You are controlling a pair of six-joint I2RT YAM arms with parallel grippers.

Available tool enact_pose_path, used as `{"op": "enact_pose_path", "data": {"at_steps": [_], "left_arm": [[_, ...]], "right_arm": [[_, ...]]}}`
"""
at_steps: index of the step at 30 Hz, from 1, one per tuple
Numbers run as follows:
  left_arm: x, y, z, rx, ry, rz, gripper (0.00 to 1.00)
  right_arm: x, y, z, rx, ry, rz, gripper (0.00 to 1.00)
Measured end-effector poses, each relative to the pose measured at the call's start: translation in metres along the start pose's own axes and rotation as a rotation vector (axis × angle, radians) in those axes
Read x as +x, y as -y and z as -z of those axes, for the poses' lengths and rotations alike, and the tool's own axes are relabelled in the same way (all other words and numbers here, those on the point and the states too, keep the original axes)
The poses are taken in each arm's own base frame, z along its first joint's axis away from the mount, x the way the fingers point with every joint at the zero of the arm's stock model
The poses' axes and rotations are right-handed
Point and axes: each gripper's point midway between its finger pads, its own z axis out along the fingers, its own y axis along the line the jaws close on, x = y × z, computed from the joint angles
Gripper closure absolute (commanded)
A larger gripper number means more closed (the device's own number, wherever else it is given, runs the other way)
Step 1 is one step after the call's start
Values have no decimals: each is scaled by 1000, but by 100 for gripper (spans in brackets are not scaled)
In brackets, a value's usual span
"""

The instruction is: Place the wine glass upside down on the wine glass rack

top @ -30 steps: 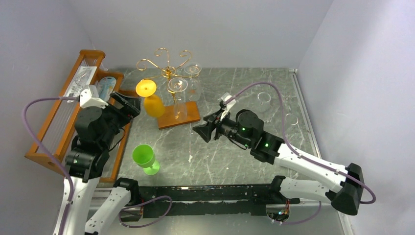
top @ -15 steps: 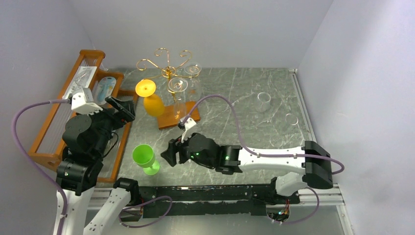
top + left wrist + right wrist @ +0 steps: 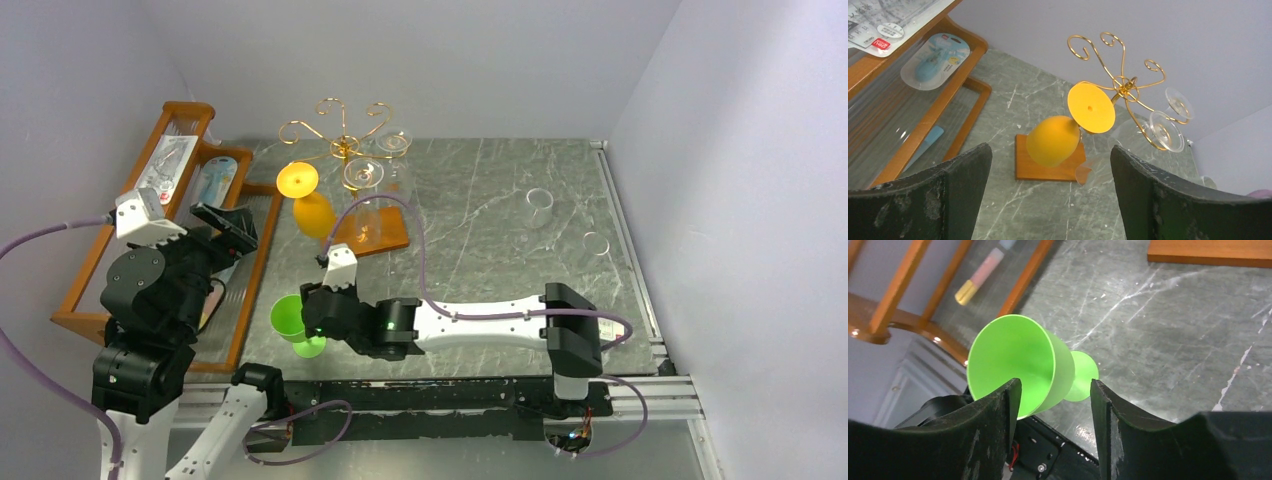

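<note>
Right tool [image 3: 1055, 386] flanking upright green wine glass [image 3: 1013, 355]

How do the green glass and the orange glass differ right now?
The green glass stands upright on the table, foot down; the orange glass hangs upside down from the gold wire rack, foot on top. The green glass sits near the front, between the right gripper's open fingers; the orange glass is farther back with no gripper around it. Both are opaque, brightly coloured goblets of similar shape.
</note>
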Motion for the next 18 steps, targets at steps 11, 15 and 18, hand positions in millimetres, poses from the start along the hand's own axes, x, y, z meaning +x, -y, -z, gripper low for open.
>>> {"op": "enact_pose_path", "data": {"at_steps": [11,15,18], "left_arm": [[7,-4,0,-14,-30,-6,8],[10,-3,-1,-18,-40,8,7],[15,-3,-4,-26,-63,15,7]], "right_arm": [[21,9,-20,101,-64,68,83],[25,18,-18,130,-84,90,99],[25,23,-15,149,-88,98,100]]}}
